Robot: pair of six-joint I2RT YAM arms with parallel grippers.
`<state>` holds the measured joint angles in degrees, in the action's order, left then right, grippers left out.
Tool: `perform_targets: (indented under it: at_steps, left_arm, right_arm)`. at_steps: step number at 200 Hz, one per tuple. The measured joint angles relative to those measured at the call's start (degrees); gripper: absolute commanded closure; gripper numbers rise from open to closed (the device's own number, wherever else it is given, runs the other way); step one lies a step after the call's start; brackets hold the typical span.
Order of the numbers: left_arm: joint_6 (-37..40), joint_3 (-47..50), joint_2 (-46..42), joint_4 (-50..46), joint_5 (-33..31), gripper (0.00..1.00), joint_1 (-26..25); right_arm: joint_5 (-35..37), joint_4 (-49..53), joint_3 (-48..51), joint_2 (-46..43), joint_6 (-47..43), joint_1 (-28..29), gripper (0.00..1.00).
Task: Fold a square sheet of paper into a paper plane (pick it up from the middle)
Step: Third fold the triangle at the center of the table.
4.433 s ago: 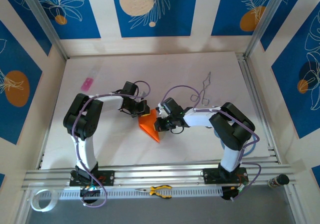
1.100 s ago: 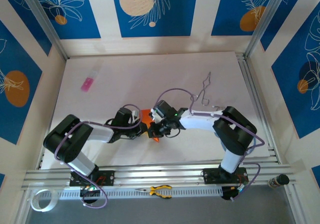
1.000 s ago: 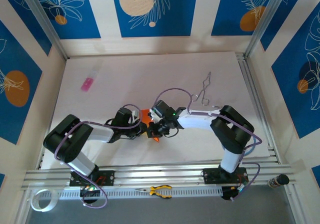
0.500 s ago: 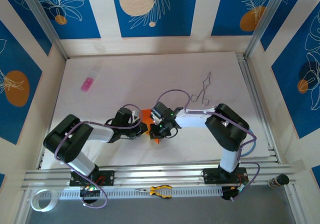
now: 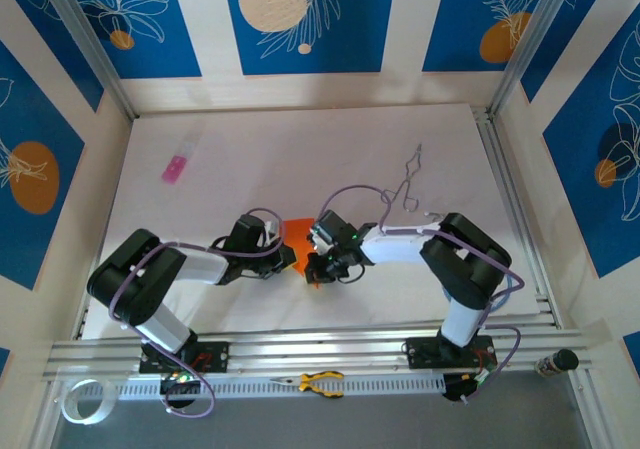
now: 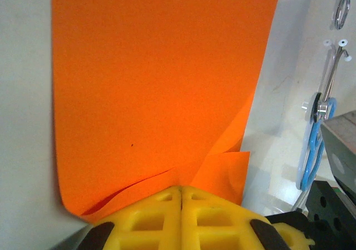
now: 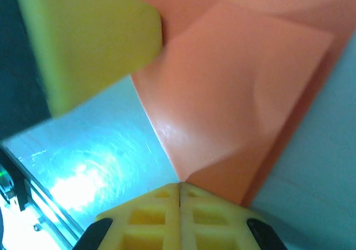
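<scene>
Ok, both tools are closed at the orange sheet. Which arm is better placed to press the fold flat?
Left, probably: the left tool is shut at the layered edge of the orange sheet, most of which lies straight ahead of it. The right tool sits at a corner tip.

A white matte tabletop (image 5: 300,139) sits evenly lit inside pale wooden walls (image 5: 402,19) hung with blue panels (image 5: 345,34) printed with white leaves and orange or cream discs, silver aluminium rails (image 5: 330,346) crossing its near edge.
</scene>
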<state>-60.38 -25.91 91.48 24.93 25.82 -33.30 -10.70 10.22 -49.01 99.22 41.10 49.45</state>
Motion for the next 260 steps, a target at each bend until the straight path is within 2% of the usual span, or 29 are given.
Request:
perform_targets:
  at_steps: [72, 129, 201, 260]
  left_arm:
    - [0.5, -0.1, 0.0, -0.3, 0.0, 1.00, 0.0]
    - [0.4, -0.1, -0.2, -0.4, -0.2, 1.00, 0.0]
    - [0.4, -0.1, -0.3, -0.5, -0.5, 1.00, -0.2]
    - [0.3, -0.2, -0.2, -0.5, -0.5, 1.00, -0.2]
  right_arm:
    - [-1.5, -1.3, 7.1, -5.6, 0.5, -0.5, 0.95]
    - [-2.4, 1.0, 5.6, -11.9, 0.5, -1.8, 0.93]
    - [-4.3, -1.0, -5.3, 0.8, 2.6, -3.0, 0.93]
    - [-4.1, -1.9, -5.2, 3.7, 5.2, -3.5, 0.94]
